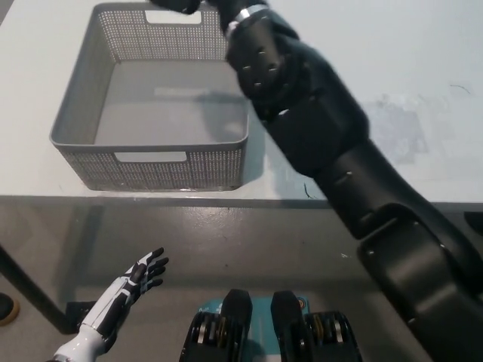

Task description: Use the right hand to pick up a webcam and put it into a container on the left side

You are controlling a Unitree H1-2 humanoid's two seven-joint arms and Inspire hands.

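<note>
A grey mesh basket stands on the left of the white table, and the part of its floor that shows is bare. My black right arm reaches diagonally from the bottom right across the table. Its hand is over the basket's far rim, mostly cut off by the picture's top edge, so what it holds is hidden. No webcam shows anywhere. My white left hand rests low at the lower left, below the table's front edge, open with fingers spread.
The table's front edge runs across the middle of the picture, with grey floor below it. A smudged patch marks the table on the right. The arm covers the basket's right far corner.
</note>
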